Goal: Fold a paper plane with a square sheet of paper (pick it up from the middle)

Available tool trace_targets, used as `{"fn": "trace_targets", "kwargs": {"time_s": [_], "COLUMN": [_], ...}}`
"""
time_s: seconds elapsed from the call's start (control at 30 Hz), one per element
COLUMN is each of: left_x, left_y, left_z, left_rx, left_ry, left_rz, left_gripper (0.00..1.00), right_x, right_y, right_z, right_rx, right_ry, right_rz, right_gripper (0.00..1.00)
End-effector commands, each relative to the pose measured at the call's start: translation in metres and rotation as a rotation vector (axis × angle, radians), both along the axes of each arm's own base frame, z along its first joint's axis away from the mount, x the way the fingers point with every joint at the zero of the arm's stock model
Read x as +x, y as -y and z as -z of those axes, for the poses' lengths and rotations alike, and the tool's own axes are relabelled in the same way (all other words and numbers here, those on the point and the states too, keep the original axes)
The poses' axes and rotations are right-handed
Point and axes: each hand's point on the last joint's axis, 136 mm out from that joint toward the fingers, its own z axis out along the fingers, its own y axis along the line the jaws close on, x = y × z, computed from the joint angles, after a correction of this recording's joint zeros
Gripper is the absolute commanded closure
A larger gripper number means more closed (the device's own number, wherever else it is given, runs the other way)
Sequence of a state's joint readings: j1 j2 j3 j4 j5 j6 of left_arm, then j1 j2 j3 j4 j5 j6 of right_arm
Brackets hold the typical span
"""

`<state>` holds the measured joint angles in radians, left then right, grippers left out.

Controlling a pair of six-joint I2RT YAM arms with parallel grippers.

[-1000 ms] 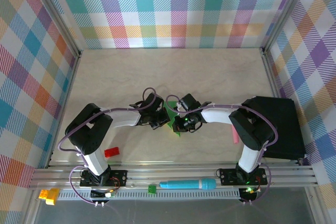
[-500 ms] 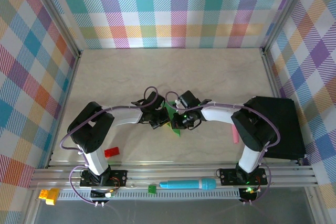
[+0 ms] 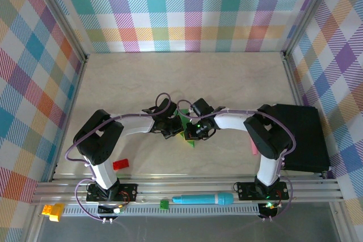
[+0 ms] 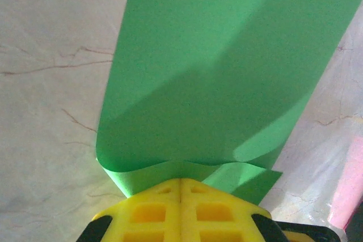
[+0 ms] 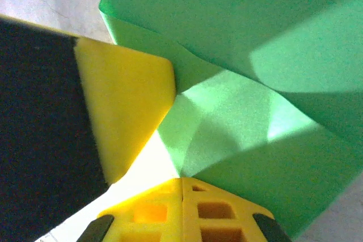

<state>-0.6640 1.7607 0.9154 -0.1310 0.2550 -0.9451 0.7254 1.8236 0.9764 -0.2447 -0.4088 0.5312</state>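
The bright-green sheet of paper [image 3: 187,136] is held on the table's middle between the two grippers, creased into a narrower, layered shape. My left gripper [image 3: 173,129] is shut on its left side. In the left wrist view the paper [image 4: 227,72] runs as a wide strip from my left gripper's [image 4: 180,181] closed yellow tips. My right gripper [image 3: 193,131] is shut on the sheet's right side. The right wrist view has folded layers of paper [image 5: 255,55] meeting the closed tips of the right gripper [image 5: 181,179], with one left-gripper finger [image 5: 125,100] just beside them.
A black box [image 3: 303,137] lies at the right edge, with a pink piece [image 3: 254,147] beside it. A red block [image 3: 120,164] sits near the left arm's base. On the front rail lie a teal marker [image 3: 203,199], a tiny green block [image 3: 164,203] and a yellow block [image 3: 52,211].
The right gripper has edged left toward the left gripper, and the two stand closer together. Less of the green paper shows between and below them.
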Motion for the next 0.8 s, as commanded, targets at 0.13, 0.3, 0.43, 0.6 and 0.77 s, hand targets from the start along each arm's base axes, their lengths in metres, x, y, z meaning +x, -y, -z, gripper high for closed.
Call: {"fn": "trace_targets", "kwargs": {"time_s": [0.13,0.3,0.43,0.6,0.77], "left_x": [-0.018,-0.021,-0.023,-0.023,-0.018], "left_y": [-0.032,-0.041,-0.043,-0.037,-0.029], "left_z": [0.037,0.046,0.052,0.054,0.045], "left_rx": [0.161,0.198,0.201,0.166,0.125], "left_ry": [-0.107,-0.130,-0.138,-0.134,-0.113], "left_rz": [-0.036,-0.049,-0.049,-0.043,-0.033], "left_gripper": [0.98,1.00,1.00,1.00,1.00], "right_x": [-0.019,-0.036,-0.049,-0.059,-0.042], "right_y": [0.016,0.030,0.042,0.054,0.041], "right_z": [0.013,0.010,0.008,0.010,-0.022], "right_rx": [-0.046,-0.058,-0.064,-0.087,-0.014], "right_ry": [-0.043,-0.060,-0.070,-0.083,0.008], "right_rz": [-0.023,-0.036,-0.030,-0.010,0.013], "right_gripper": [1.00,1.00,1.00,1.00,0.99]}}
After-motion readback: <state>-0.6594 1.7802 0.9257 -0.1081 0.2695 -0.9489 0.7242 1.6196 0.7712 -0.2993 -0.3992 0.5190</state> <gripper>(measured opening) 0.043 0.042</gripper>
